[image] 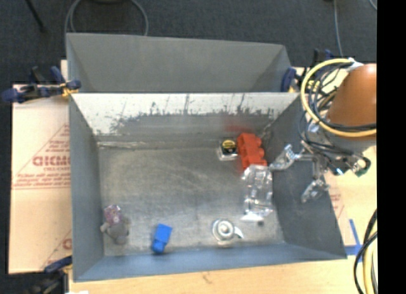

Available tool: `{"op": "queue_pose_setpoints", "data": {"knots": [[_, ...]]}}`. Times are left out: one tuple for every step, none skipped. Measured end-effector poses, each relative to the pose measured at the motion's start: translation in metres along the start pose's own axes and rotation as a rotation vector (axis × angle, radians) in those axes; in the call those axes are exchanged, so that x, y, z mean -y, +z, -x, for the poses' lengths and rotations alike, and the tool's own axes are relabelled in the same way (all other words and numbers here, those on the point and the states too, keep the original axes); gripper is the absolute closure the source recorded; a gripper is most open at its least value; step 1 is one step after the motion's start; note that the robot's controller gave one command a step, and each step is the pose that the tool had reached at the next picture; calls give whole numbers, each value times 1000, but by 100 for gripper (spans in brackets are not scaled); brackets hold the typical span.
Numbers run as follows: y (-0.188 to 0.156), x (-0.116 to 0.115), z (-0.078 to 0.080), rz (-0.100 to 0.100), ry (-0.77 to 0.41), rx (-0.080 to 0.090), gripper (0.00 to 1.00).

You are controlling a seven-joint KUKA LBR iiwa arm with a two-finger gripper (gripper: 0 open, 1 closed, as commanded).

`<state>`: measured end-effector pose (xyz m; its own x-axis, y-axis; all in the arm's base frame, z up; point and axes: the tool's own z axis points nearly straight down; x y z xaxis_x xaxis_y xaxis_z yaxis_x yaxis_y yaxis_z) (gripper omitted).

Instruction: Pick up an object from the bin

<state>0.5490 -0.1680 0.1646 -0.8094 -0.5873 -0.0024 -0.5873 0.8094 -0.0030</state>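
Claw (299, 175) hangs just right of the clear plastic piece (257, 191), its fingers seemingly apart and empty. A red block (250, 150) lies just behind that piece. Nothing is lifted yet; the whole pick remains.

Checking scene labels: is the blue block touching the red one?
No, the blue block lies by the near wall, far from the red block.

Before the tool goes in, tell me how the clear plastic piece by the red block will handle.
The clear plastic piece looks glossy, so it may slip. It is see-through and seems thin-walled: probably light, perhaps crushable. It seems to touch the red block, so pushing it could shift that too.
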Motion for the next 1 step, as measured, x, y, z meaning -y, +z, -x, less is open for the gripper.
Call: {"op": "queue_pose_setpoints", "data": {"knots": [[51, -29, -9, -2, -127, 3, 0]]}}
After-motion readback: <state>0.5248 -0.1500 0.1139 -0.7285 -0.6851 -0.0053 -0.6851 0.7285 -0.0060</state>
